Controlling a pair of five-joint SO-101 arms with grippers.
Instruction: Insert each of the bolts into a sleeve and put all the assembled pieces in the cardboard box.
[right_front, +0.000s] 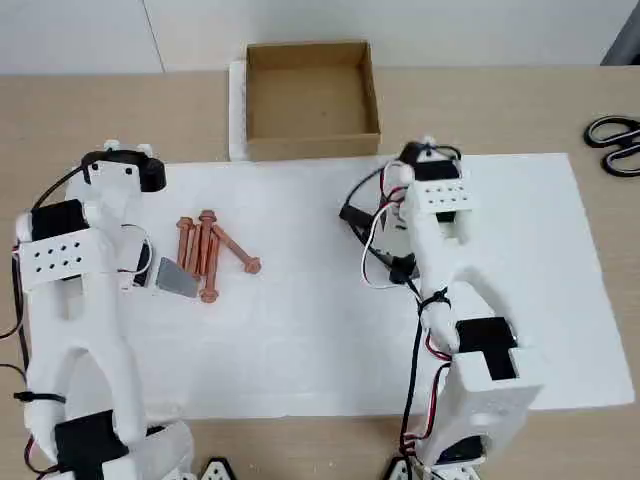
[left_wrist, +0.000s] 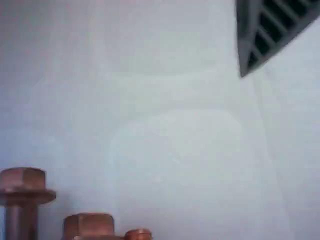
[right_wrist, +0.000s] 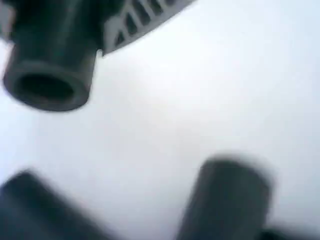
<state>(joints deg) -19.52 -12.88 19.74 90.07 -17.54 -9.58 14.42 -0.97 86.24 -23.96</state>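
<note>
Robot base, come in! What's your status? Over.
Left gripper beside the bare bolts. Right gripper low by the black sleeves. Cardboard box empty. Scissors far off, not in the way.

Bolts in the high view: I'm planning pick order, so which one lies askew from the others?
The bolt at the cluster's edge nearest the right arm: it lies diagonally, while the other bolts lie roughly parallel, side by side.

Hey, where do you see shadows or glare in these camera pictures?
High view: even light, no glare on the white sheet, faint shadows beside the bolts and inside the cardboard box. Left wrist view: soft, uneven shading across the sheet. Right wrist view: the black sleeves stand dark against the bright sheet, no hard shadow.
</note>
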